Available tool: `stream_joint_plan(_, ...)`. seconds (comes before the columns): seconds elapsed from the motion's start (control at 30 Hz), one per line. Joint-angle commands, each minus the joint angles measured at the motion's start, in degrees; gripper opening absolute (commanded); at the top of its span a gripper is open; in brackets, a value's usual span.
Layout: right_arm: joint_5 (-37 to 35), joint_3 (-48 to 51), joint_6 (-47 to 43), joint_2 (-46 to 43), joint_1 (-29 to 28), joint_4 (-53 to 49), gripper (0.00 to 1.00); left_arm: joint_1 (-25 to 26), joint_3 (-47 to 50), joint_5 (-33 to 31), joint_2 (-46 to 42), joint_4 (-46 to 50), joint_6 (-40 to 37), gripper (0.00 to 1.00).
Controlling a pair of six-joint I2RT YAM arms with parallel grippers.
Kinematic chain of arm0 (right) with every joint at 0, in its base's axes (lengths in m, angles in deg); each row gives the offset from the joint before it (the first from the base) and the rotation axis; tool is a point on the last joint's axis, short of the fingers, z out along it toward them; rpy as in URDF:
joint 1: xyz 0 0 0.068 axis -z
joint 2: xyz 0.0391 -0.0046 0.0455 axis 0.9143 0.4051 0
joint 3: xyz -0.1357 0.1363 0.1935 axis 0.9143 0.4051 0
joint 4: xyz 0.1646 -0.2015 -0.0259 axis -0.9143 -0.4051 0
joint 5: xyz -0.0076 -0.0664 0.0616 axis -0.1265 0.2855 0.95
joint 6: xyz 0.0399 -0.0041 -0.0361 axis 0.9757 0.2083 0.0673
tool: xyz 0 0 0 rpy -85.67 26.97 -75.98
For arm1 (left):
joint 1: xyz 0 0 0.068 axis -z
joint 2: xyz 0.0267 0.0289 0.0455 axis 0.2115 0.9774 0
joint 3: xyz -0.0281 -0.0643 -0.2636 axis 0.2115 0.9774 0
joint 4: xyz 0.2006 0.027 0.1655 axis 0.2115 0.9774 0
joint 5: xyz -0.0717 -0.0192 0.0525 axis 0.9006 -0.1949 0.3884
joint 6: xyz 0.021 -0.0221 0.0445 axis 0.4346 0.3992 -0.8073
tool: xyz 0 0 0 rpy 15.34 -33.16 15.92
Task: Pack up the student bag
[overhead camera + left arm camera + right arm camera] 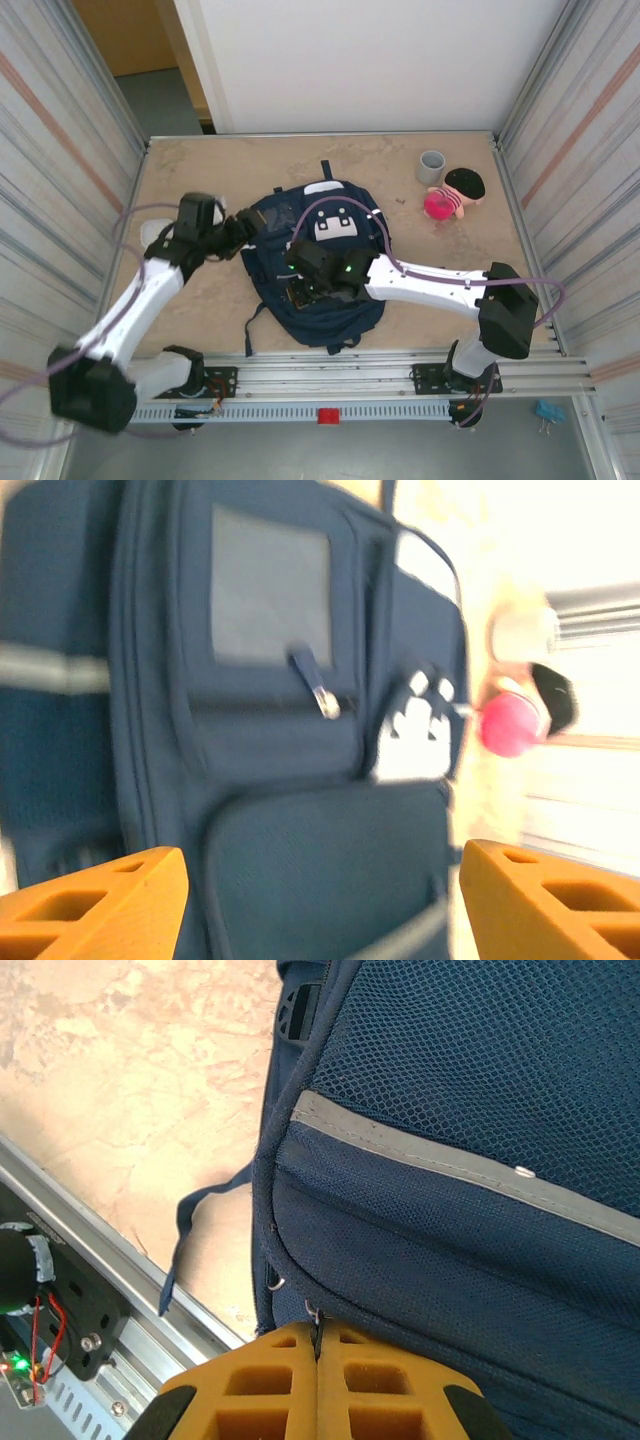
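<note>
One student bag [320,265] lies on the surface [200,170], before the spread left fingers [90,900] and against the tips of the right fingers [270,1385], which are pressed together, with one grey cup [431,166] and one doll [460,188] beyond.

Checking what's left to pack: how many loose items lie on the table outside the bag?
3: a grey cup at the far right, a doll just right of it, and a whitish container at the left. Others may hide under the bag.

student bag [340,318] | navy backpack, white patches, pale stripes | lying flat, front up | centre of table [200,170]
</note>
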Motion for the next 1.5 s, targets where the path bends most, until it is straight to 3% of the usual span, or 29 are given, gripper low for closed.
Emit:
stream_joint_plan(0.0, 2.3, -0.7, -1.9, 0.6, 0.6, 3.3, 0.00, 3.1, 6.9, -1.4, -7.4, 6.0, 14.5, 0.70)
stream_joint_plan(0.13, 3.4, 0.0, -2.4, 0.4, 1.1, 3.7, 0.00, 8.3, 12.2, -2.1, -11.9, 2.9, 22.9, 0.68)
stream_joint_plan(0.37, 3.9, 0.6, -2.7, -0.3, 1.1, 4.2, 0.00, 14.6, 13.0, -2.4, -6.1, -6.1, 27.5, 0.57)
stream_joint_plan(0.87, 1.6, 2.7, -1.8, -1.2, 0.0, 2.5, 0.00, 15.6, 15.5, -4.5, -1.6, -13.0, 32.4, 0.12)
stream_joint_plan(1.03, 1.5, 3.6, -1.0, -1.5, -0.5, 3.5, 0.00, 15.7, 15.7, -3.4, -0.8, -13.3, 32.0, 0.11)
stream_joint_plan(1.2, -0.1, 4.2, 0.1, -1.6, -0.8, 3.1, 0.00, 15.7, 15.5, -3.8, -1.7, -13.4, 32.7, 0.03)
stream_joint_plan(1.37, -2.6, 5.0, 1.8, 0.0, -2.3, 1.6, 0.20, 15.7, 15.5, -4.5, -2.9, -13.7, 33.1, 0.02)
stream_joint_plan(1.47, -3.7, 4.9, 2.1, 0.6, -2.9, 1.8, 0.23, 15.7, 15.4, -4.1, -2.6, -14.3, 33.1, 0.01)
